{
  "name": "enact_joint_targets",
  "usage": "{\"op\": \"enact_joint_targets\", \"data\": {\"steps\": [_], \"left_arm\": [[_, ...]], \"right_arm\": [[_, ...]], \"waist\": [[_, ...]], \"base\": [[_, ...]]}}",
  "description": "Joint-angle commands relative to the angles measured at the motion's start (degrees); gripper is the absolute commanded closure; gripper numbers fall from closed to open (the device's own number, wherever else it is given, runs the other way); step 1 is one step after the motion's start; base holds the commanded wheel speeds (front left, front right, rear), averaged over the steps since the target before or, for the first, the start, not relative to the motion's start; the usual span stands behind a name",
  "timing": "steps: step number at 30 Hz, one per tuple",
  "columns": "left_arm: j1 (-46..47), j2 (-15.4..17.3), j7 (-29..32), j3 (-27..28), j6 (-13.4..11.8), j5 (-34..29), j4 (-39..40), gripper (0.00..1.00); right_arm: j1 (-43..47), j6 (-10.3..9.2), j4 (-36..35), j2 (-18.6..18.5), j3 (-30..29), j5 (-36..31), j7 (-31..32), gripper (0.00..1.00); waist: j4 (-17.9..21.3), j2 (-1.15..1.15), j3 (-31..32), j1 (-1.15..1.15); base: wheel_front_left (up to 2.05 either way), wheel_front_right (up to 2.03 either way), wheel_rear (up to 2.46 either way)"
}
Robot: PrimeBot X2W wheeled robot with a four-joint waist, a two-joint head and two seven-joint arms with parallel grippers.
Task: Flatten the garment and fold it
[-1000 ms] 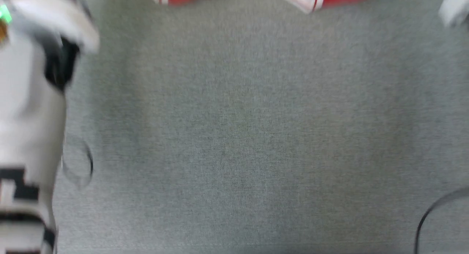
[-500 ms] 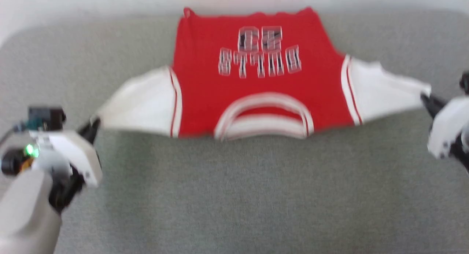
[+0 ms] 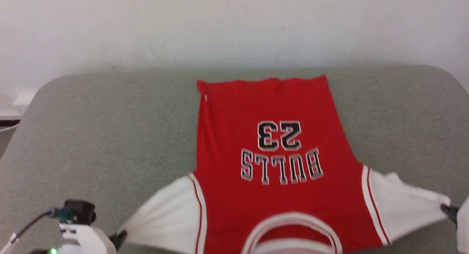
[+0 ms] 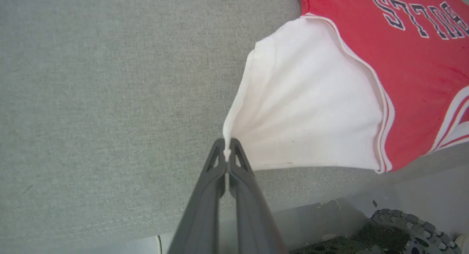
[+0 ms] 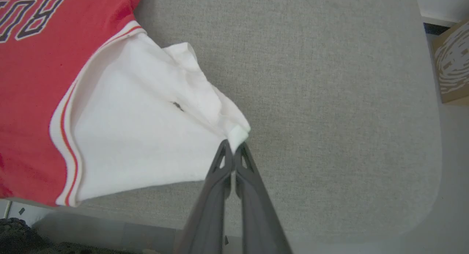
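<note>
We are flattening: our left jaws and right jaws each pinch a white sleeve tip of the garment [image 3: 234, 118], stretched across the grey worktop [image 3: 110, 118], and we should next lay the sleeves down smooth.

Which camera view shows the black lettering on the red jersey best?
The head view: the lettering on the jersey is whole, number and word, upside down. The left wrist view cuts the word off at its top right; the right wrist view catches a few letters at its top left.
</note>
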State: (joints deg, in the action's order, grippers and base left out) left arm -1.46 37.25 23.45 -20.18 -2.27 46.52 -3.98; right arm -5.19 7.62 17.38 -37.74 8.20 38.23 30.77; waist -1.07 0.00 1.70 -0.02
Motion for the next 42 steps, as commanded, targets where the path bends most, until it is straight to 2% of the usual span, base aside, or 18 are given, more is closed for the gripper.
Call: {"op": "enact_joint_targets", "data": {"steps": [1, 5, 11, 12, 16, 21, 25, 28, 30, 32, 42], "left_arm": [[-1.9, 1.0, 1.3, 0.0, -1.4, 0.4, 1.9, 1.0], [-6.1, 0.8, 4.7, -1.2, -4.4, 1.5, 8.4, 1.0], [-6.2, -1.2, 4.1, -1.9, -6.1, 1.3, 11.9, 1.0], [-5.8, -1.5, 4.0, -2.0, -6.1, 1.2, 12.3, 1.0], [-4.5, -3.1, 4.0, -2.4, -6.1, 1.7, 14.5, 1.0], [-4.2, -5.1, 2.1, -1.7, -9.2, 0.7, 19.1, 1.0], [-3.9, -6.3, 1.2, -2.2, -10.7, -0.6, 21.5, 1.0], [-2.7, -7.0, 0.4, -2.9, -13.1, -3.9, 22.9, 1.0], [-2.2, -8.6, -0.2, -3.8, -14.3, -5.0, 23.9, 1.0], [-1.4, -10.5, -0.7, -5.4, -14.3, -5.4, 24.7, 1.0], [2.5, -16.7, -3.0, -11.9, -11.9, -7.5, 22.6, 1.0]], "right_arm": [[2.0, -0.13, -1.4, 0.3, -1.8, -0.6, 0.7, 1.0], [7.6, -0.13, -6.2, 3.1, -6.3, -3.1, 3.4, 1.0], [9.4, -0.13, -11.1, 6.3, -10.9, -7.0, 5.9, 0.98], [9.4, -0.13, -11.5, 6.8, -11.5, -6.9, 6.9, 0.0], [8.3, -0.13, -15.8, 6.7, -12.5, -6.2, 9.1, 0.0], [3.5, -0.13, -20.3, 5.9, -13.9, -5.0, 9.2, 0.0], [-1.4, -0.13, -21.0, 5.6, -14.5, -5.4, 9.7, 0.0], [-6.9, -0.13, -20.9, 4.9, -14.0, -5.8, 10.4, 0.0], [-11.1, -0.13, -20.1, 4.4, -13.2, -6.3, 10.9, 0.0], [-15.5, -0.13, -18.1, 3.8, -12.5, -6.7, 11.6, 0.0], [-33.6, -0.13, -2.8, -0.9, -9.1, -10.8, 17.1, 0.0]], "waist": [[-0.8, 0.0, 0.0, 0.02], [-1.4, 0.0, -0.9, 0.02], [-2.6, 0.0, -3.7, 0.02], [-3.0, 0.0, -4.3, 0.02], [-4.7, 0.0, -6.8, 0.02], [-7.6, 0.0, -11.9, 0.02], [-9.9, 0.0, -15.5, 0.02], [-12.4, 0.0, -19.4, 0.02], [-13.9, 0.0, -22.1, 0.02], [-15.5, 0.0, -24.4, 0.02], [-22.8, 0.0, -32.1, 0.02]], "base": [[0.0, 0.0, 0.0], [0.0, 0.0, 0.0], [0.0, 0.0, 0.0], [0.0, 0.0, 0.0], [0.0, 0.0, 0.0], [0.0, 0.0, 0.0], [0.0, 0.0, 0.0], [0.0, 0.0, 0.0], [0.0, 0.0, 0.0], [0.0, 0.0, 0.0], [0.0, 0.0, 0.0]]}}
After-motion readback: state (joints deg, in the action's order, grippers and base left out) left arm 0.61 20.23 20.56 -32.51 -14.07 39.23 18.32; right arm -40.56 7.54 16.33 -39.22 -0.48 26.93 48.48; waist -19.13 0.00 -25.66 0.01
